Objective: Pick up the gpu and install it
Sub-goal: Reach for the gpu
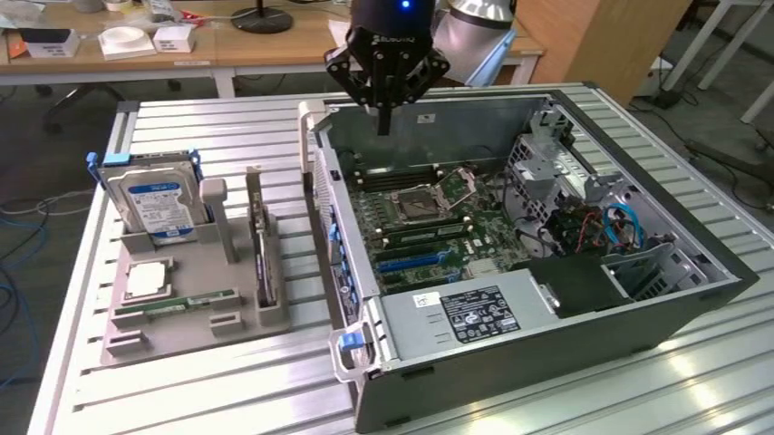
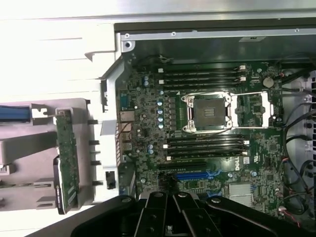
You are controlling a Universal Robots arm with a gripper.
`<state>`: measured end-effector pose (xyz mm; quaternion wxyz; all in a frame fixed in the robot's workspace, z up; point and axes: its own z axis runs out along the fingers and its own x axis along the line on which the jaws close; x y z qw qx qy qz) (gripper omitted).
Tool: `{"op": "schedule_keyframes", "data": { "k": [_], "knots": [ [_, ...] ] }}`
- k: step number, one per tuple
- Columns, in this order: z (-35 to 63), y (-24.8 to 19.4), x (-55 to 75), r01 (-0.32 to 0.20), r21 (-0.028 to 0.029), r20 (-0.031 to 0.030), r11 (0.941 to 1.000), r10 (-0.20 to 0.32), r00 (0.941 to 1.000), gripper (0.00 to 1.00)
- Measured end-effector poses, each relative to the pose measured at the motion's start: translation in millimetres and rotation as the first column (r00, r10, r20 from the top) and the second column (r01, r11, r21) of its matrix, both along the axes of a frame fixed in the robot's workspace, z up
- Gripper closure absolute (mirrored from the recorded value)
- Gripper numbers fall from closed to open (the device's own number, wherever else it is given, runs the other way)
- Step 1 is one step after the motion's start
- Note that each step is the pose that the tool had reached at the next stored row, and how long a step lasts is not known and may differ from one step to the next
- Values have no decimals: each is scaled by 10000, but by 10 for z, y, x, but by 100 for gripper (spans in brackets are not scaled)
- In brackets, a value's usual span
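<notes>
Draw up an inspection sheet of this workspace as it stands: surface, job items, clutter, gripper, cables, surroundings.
Surface: slatted metal table carrying a grey parts holder and an open computer case.
Job's things: gpu standing on edge in a slot of the holder, not yet picked up; motherboard exposed inside the case.
Clutter: hard drive, processor chip and memory stick, all in the holder.
Grippers: gripper shut, empty, above the open case, apart from the gpu.
Cables: blue and red cables inside the case; blue floor cables.
Surroundings: wooden desk behind, with white boxes on it.
</notes>
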<state>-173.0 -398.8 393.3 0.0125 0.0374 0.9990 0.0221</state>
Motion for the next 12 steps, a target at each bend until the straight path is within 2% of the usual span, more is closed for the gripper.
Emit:
{"op": "schedule_keyframes", "data": {
  "k": [12],
  "knots": [
    [-1,0,-265,2,0,1,10000,-2,10000,90]
  ]
}}
